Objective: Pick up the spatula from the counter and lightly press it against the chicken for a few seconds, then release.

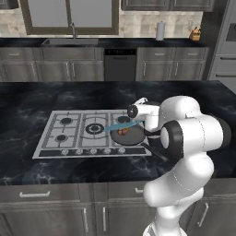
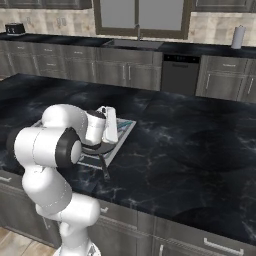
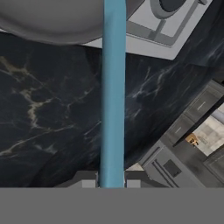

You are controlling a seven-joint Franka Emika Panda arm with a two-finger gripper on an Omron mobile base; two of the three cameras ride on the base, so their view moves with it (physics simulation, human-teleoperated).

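Observation:
My gripper (image 3: 111, 181) is shut on the blue spatula (image 3: 113, 96), whose handle runs straight up the hand view between the two fingertips (image 3: 89, 182). In the left base view the gripper (image 1: 138, 119) hangs over the right side of the stove, and the spatula (image 1: 120, 126) reaches left from it, over the brown chicken (image 1: 122, 132) in the dark frying pan (image 1: 133, 137). I cannot tell whether the blade touches the chicken. In the right base view the hand (image 2: 110, 125) stands above the pan (image 2: 97, 148), which is partly hidden by the arm.
The pan sits on the front right burner of the silver stove (image 1: 69, 133), set in a black marble counter (image 1: 27, 97). The pan's handle (image 2: 104, 169) points toward the counter's front edge. A sink (image 1: 69, 41) and cabinets line the far wall.

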